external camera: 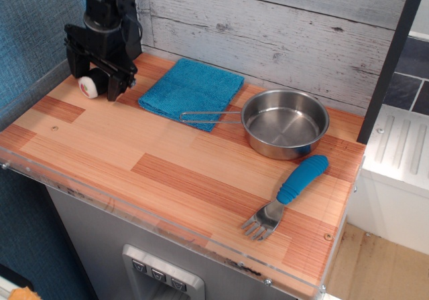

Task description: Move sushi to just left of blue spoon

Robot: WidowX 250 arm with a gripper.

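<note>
Now the sushi (90, 86) sits between the two fingers of the gripper (96, 86) at the counter's (167, 173) far left corner, far from the blue spoon (289, 194); whether they squeeze it, I cannot tell.

The small black-and-white toy sushi roll (92, 85) lies at the back left corner of the striped wooden table (161, 173), between the fingers of the black robot gripper (96, 84). To its right lies the blue square cloth (192, 91), then the round steel pan (285, 122). The blue-handled spoon with a metal tined head (288, 194) lies in front of the pan, near the right edge.
</note>
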